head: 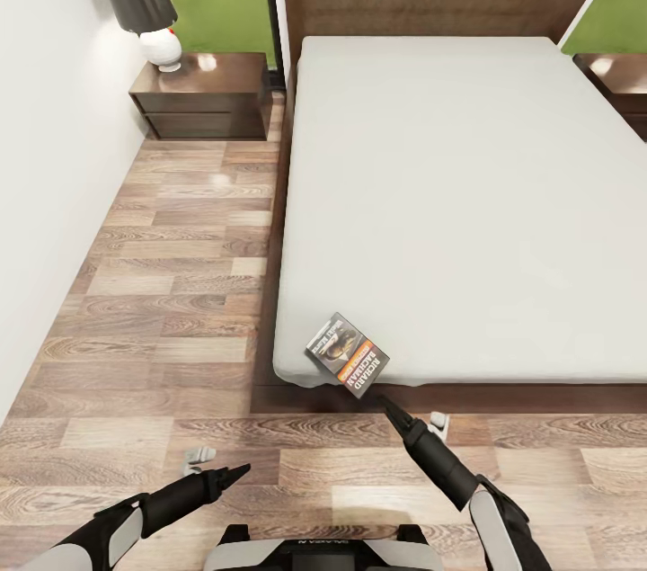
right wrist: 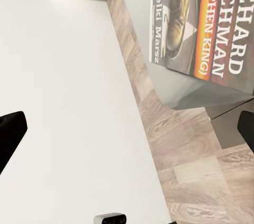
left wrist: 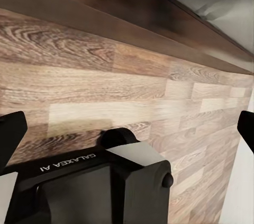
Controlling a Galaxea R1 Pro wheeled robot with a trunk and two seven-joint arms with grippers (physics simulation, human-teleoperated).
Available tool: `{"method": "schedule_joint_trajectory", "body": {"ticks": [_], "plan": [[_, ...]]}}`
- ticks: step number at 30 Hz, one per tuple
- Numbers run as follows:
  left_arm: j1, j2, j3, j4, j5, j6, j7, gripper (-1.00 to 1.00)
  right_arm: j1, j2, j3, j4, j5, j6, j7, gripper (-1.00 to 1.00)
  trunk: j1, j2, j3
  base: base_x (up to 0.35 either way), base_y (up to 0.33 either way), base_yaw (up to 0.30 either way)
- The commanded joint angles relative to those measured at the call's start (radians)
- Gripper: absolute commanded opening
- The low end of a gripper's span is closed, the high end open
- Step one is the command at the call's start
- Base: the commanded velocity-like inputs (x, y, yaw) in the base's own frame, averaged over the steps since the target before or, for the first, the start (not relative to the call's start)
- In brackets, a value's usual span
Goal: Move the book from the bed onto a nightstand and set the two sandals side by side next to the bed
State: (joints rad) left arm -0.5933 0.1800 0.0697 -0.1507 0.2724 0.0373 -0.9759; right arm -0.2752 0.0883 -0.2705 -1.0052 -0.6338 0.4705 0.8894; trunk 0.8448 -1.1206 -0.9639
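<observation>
Nearest to us, at the bottom of the head view, sits our own dark base, with our two arms reaching forward over the wood-plank floor (head: 171, 283). Our left gripper (head: 235, 469) hangs low over the planks to the left, its tips looking drawn to a point from above, yet in the left wrist view its two black fingers (left wrist: 11, 131) stand wide apart at either edge of the frame, so we take it as spread and holding nothing. That view also shows the floor and the dark wooden frame of the bed (left wrist: 159, 17) running across above it. Our right gripper (head: 392, 409) reaches toward the foot of the bed (head: 449, 193), its tip just short of the book (head: 347, 354); in the right wrist view its fingers (right wrist: 10, 131) are likewise spread to the frame's edges, empty. The book lies flat on the pale mattress at the near left corner, turned at an angle, one corner reaching the mattress edge. In the right wrist view we read white block lettering and an orange band on its dark cover (right wrist: 203, 20). A nightstand (head: 202, 94) stands beside the head of the bed on the left, against the wall, with a dark-shaded lamp (head: 144, 0) on top. Another nightstand (head: 620, 81) shows partly at the far right edge.
</observation>
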Motion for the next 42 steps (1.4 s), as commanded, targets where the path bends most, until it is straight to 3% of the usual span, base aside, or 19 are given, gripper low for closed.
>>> {"method": "schedule_joint_trajectory", "body": {"ticks": [1,11,18,38,42], "plan": [[0.0,0.0,0.007,0.0,-0.004,0.004,-0.004,1.0,-0.001,0.001,-0.003,0.0,-0.004,0.008,0.002,1.0,0.0,0.0,0.0,0.0,0.0,0.0],[0.0,-0.003,0.007,0.0,-0.004,0.004,-0.004,1.0,-0.001,0.006,0.006,0.001,-0.005,0.008,0.001,1.0,0.0,0.0,0.0,0.0,0.0,0.0],[0.0,-0.004,0.007,0.001,-0.004,0.003,-0.004,1.0,-0.001,0.013,0.111,0.007,-0.006,0.008,0.001,1.0,0.0,0.0,0.0,0.0,0.0,0.0],[0.0,-0.004,0.007,0.002,-0.004,0.003,-0.004,1.0,-0.001,0.01,0.123,0.005,-0.01,0.01,0.002,1.0,0.0,0.0,0.0,0.0,0.0,0.0],[0.0,-0.004,0.007,0.001,-0.004,0.004,-0.004,1.0,-0.001,0.01,0.123,0.005,-0.029,0.01,0.002,1.0,0.004,-0.007,-0.004,0.0,0.0,0.0]]}}
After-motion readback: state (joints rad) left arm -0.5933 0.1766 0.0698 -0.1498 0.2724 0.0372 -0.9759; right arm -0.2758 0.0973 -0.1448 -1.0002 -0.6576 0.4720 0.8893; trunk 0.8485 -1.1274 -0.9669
